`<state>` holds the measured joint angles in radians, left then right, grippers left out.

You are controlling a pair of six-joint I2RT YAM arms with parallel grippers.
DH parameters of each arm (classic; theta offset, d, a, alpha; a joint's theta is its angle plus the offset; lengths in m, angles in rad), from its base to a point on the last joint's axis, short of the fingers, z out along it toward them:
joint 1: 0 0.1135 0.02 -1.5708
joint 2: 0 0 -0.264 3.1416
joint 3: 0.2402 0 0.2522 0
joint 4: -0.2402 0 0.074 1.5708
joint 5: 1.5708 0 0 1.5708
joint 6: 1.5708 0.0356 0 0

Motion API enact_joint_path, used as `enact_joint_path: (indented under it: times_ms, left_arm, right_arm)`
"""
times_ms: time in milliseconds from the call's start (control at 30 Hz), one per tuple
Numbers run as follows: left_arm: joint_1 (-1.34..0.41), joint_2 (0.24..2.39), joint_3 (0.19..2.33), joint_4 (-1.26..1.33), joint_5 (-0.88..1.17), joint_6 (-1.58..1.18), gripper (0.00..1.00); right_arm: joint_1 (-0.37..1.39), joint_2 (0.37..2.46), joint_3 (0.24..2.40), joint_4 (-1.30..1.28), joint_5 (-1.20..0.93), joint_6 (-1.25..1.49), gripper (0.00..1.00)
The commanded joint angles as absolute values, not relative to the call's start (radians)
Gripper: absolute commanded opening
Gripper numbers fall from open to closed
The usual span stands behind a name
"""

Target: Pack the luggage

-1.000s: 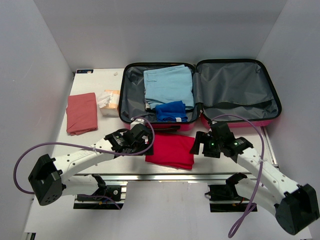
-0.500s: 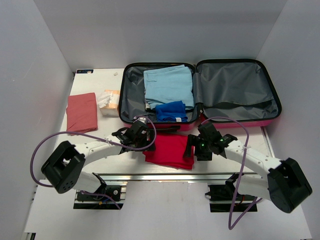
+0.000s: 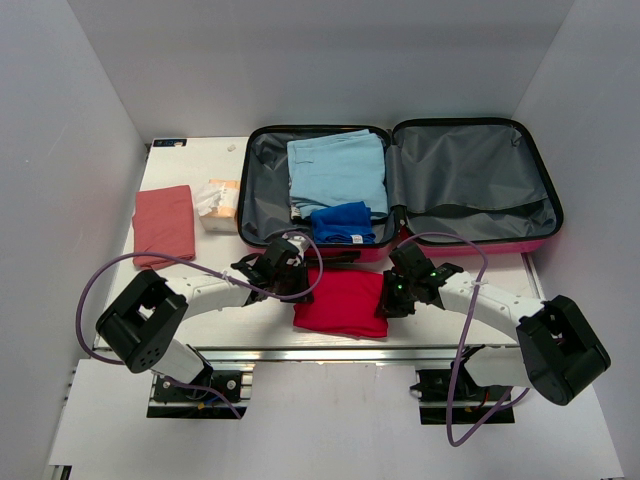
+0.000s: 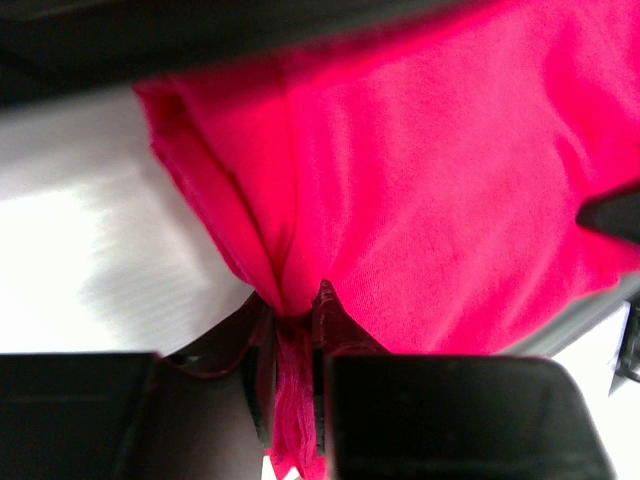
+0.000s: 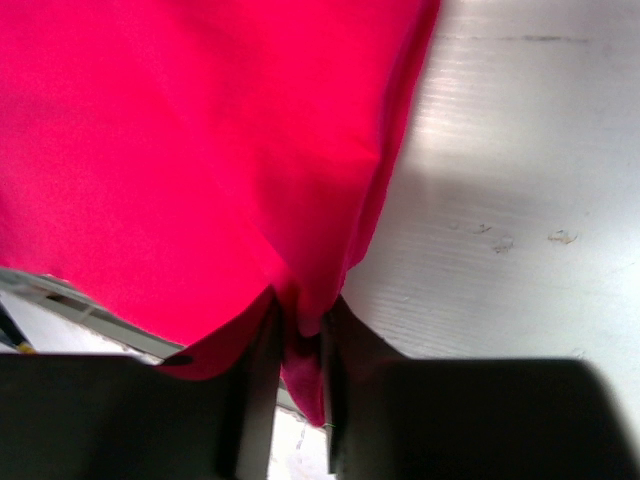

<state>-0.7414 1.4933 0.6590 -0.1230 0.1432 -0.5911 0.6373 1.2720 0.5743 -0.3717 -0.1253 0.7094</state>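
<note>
Because the folded red garment (image 3: pixel 342 302) is limp, the left gripper (image 4: pixel 293 335) pinches one side edge and the right gripper (image 5: pixel 298 338) the other, likely for a level lift; the luggage (image 3: pixel 470 170) lies open just above, upper centre.

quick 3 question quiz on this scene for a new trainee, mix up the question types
1. True or false: the luggage is closed.
2. What do the left gripper and the right gripper both pinch? A red garment; B a shoe; C a bottle.
3. Fill in: seen from the top camera, the light blue clothes lie in the luggage's ___ half.
Key: 1 false; 2 A; 3 left.
</note>
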Motion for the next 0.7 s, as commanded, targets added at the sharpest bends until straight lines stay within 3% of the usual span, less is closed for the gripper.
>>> enact_joint_path:
  times_ms: [0,100,400,667]
  left_arm:
    - [-0.756,1.457,0.608,-0.069,0.305,-0.610,0.20]
    - [-0.756,1.418,0.620,-0.067,0.318,-0.629,0.00]
    - [-0.796,1.286,0.767,-0.161,0.373,-0.607,0.00]
    - [-0.816,1.207,0.979,-0.258,0.353,-0.566,0.00]
  right_arm:
    - [0.643,1.235,0.594,-0.321,-0.118,0.690,0.20]
    - [0.644,1.226,0.601,-0.310,-0.124,0.672,0.03]
    - [0.650,1.134,0.699,-0.426,-0.156,0.601,0.00]
    - [0.658,0.977,0.917,-0.566,-0.098,0.535,0.00]
